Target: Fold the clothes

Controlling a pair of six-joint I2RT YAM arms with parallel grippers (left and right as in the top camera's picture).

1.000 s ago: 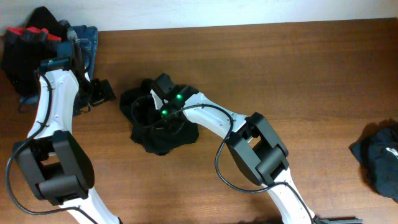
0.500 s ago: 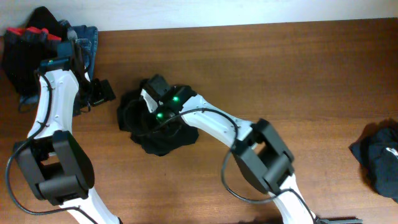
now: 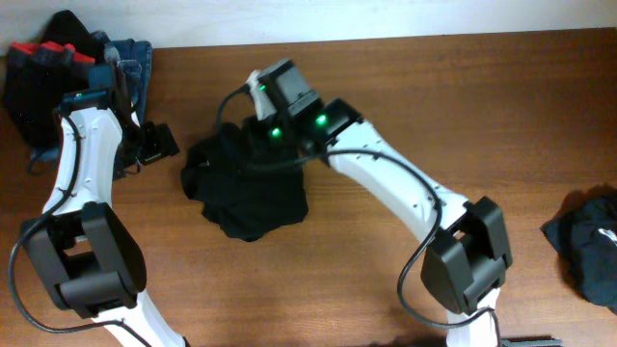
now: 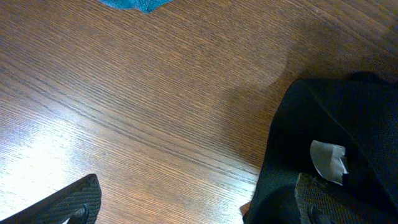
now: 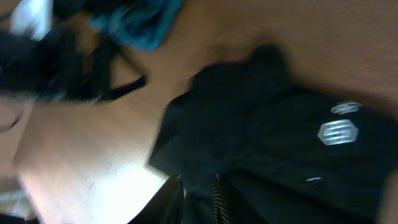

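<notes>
The black top (image 3: 249, 193) lies crumpled left of centre on the bench (image 3: 482, 106), its white neck label (image 4: 328, 159) showing in the left wrist view. The right gripper (image 5: 199, 191) is over the top with its jaws narrow, and in the blurred wrist view they seem to be empty above the black fabric. The left gripper (image 4: 196, 208) hovers at the top's left edge, jaws wide and holding nothing — a pile of clothes (image 3: 58, 67) sits in the far left corner, and another dark garment (image 3: 588, 246) lies at the right edge.
</notes>
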